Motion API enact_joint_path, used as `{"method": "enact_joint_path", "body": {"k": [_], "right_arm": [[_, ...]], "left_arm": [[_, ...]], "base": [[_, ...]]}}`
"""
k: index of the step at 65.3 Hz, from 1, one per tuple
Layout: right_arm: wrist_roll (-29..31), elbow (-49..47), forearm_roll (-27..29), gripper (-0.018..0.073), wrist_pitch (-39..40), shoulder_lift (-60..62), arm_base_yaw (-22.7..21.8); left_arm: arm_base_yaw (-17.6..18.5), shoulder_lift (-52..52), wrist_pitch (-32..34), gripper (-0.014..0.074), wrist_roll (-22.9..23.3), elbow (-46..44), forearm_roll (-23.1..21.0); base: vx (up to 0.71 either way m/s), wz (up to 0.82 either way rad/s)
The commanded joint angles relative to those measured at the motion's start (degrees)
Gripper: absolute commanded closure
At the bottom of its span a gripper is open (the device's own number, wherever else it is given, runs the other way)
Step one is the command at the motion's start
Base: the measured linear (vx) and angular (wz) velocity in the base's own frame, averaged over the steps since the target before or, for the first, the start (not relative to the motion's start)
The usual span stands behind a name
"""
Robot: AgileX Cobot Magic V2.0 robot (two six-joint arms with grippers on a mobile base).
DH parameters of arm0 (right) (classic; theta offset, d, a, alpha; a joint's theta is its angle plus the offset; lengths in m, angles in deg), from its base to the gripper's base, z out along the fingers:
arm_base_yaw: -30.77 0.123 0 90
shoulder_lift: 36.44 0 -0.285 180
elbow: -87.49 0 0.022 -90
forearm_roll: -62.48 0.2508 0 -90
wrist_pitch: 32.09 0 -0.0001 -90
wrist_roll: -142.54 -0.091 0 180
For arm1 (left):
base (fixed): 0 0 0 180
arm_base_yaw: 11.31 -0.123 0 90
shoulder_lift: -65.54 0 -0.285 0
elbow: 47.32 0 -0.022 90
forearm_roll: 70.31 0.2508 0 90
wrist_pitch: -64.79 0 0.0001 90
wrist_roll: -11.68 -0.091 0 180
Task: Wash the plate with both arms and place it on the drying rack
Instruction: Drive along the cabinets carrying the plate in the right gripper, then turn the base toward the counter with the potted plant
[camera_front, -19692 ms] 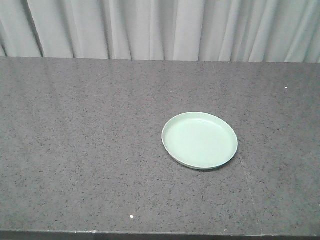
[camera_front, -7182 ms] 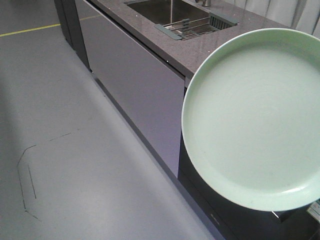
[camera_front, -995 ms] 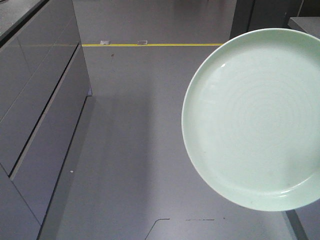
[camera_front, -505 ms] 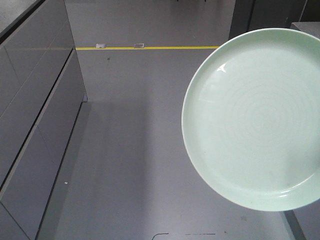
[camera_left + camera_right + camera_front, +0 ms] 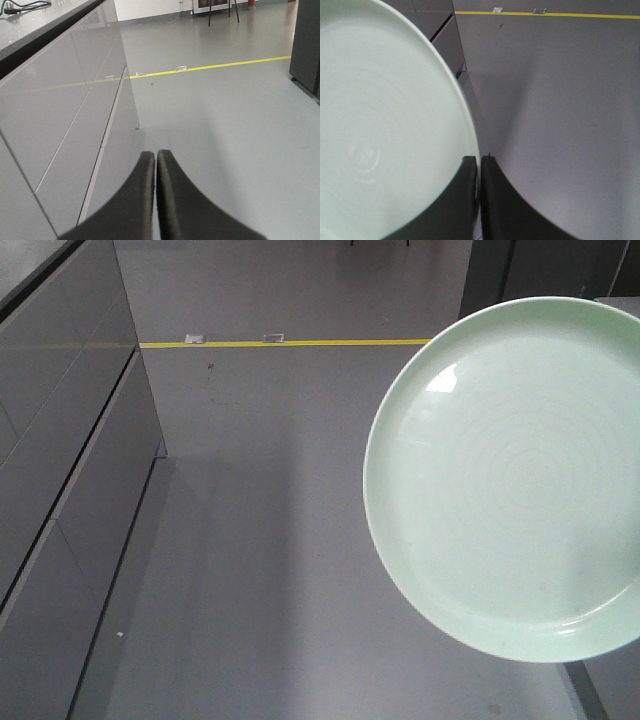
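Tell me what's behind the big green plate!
Behind the plate lies grey floor with a yellow line, and grey cabinets on the left. Whatever sits directly behind the plate is covered. The right gripper holds its rim, jaws shut.

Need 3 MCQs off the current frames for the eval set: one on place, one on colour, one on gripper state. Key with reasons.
1. Where is the plate?
A. lying on a counter
B. in a sink
C. held in the air above the floor

2. What colour is the floor line?
A. red
B. yellow
C. white

3. What state is the left gripper in?
A. shut, holding nothing
B. wide open
C. shut on the plate

Key:
1 C: the right gripper pinches its rim, and grey floor and dark cabinets lie behind it.
2 B: a yellow stripe crosses the floor in all three views.
3 A: in the left wrist view its fingers meet with nothing between them.
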Motion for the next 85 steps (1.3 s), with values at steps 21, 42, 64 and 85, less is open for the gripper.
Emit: {"method": "enact_joint_path", "body": {"k": [21, 42, 64, 85], "right_arm": [[0.14, -1.37, 2.22, 0.0566, 3.19, -0.34, -0.02], [0.14, -1.37, 2.22, 0.0566, 3.19, -0.34, -0.02], [0.14, -1.37, 2.22, 0.0566, 3.19, -0.34, -0.02], [0.14, -1.37, 2.22, 0.0566, 3.19, -0.34, -0.02]], "left_arm": [[0.03, -0.82, 4.51, 0.0603, 0.27, 1.08, 0.09], [0.03, -0.82, 4.51, 0.0603, 0.27, 1.08, 0.09], [0.03, -0.82, 4.51, 0.0603, 0.27, 1.08, 0.09], [0.03, -0.82, 4.51, 0.0603, 0.27, 1.08, 0.09]], "base": [[0.16, -0.04], [0.15, -0.07], [0.13, -0.09], [0.12, -0.08]]}}
